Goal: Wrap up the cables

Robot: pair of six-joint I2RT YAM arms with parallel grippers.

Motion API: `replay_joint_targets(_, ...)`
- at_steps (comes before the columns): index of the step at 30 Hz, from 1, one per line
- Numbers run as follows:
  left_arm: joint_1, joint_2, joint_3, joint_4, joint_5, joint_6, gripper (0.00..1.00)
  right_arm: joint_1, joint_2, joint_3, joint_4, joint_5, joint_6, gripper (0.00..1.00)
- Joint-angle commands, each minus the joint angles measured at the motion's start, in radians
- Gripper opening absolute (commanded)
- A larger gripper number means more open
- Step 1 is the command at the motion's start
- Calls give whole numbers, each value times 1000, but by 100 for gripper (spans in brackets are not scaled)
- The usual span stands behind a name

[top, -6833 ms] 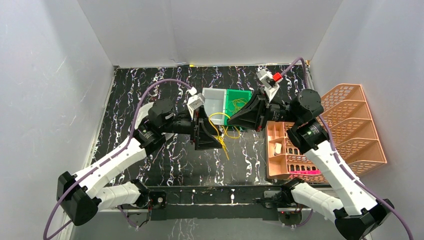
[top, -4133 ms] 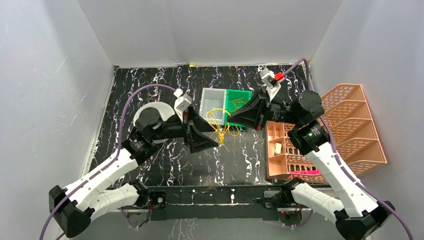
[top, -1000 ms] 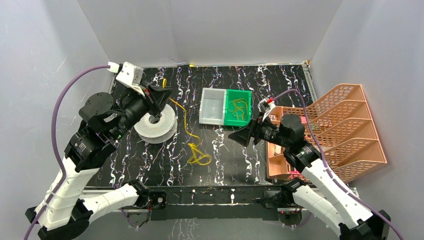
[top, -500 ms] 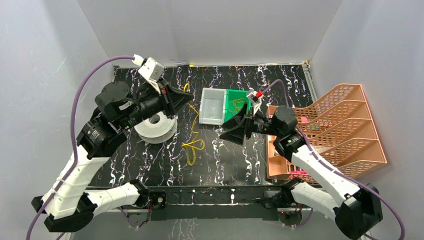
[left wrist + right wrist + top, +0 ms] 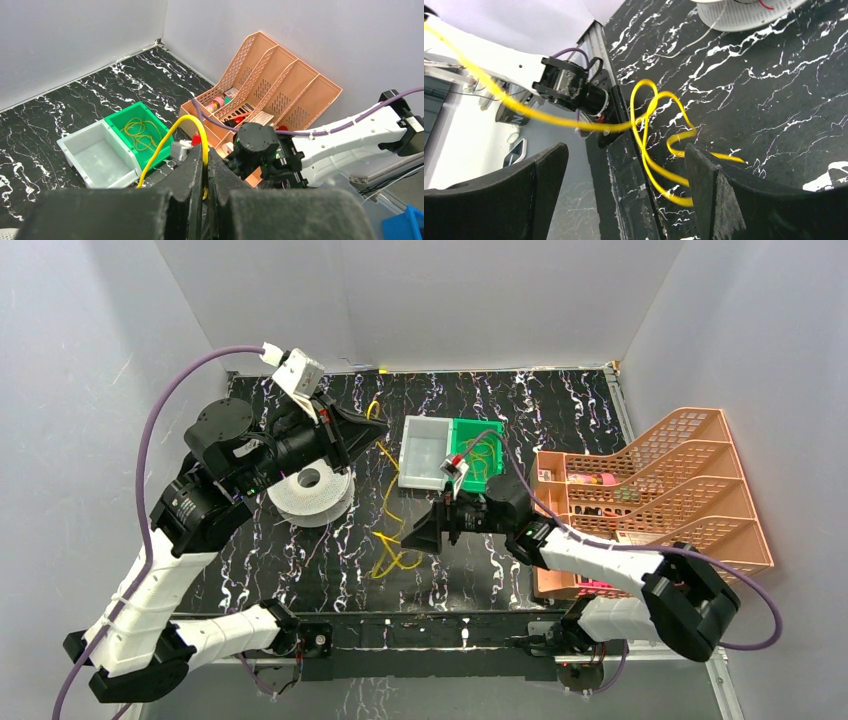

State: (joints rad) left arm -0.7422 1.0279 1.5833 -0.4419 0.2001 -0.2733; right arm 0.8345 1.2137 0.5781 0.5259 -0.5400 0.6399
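Note:
A yellow cable [image 5: 388,502] hangs from my left gripper [image 5: 370,430], which is raised beside the white perforated spool [image 5: 312,490]. In the left wrist view the left gripper [image 5: 206,152] is shut on that cable [image 5: 192,120], which arches up out of the jaws. The cable's lower end lies in loops [image 5: 396,560] on the black table. My right gripper [image 5: 415,538] is low, at these loops, and open. In the right wrist view the right gripper [image 5: 624,150] has the loops [image 5: 659,170] between its wide-apart fingers without touching them. More yellow cables [image 5: 480,455] lie in the green bin.
A grey bin [image 5: 424,452] and the green bin [image 5: 492,430] stand side by side at the centre back. An orange file rack [image 5: 690,490] with small items fills the right side. The spool's edge [image 5: 749,12] shows in the right wrist view.
The right arm has swung left and down from beside the rack to the cable's loops. The left gripper has shut on the cable and risen, and the loops have shifted slightly.

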Motion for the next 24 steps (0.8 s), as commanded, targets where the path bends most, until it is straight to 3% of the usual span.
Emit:
replay_joint_targets(1,3,-10,36,29,9,-10,0,39,55,-10,172,120,1,94)
replay_joint_targets(5,3,-7,38,30,20,-15,0,43,140,-19,244,77,-6,90)
replay_joint_targets(9,3,-12,38,30,11,-12,0,50,184,-36,303,37,13,74)
replay_joint_targets(16,2,-20,37,19,-16,2,0,62,179,-50,272,42,-6,65)
replay_joint_targets(20,2,-25,39,16,-25,7,0,69,173,-54,247,52,-22,55)
replay_joint_targets(22,3,-28,38,15,-24,8,0,72,182,-49,247,50,-23,55)
replay_joint_targets(24,3,-27,38,15,-21,8,0,77,191,-41,247,54,-25,62)
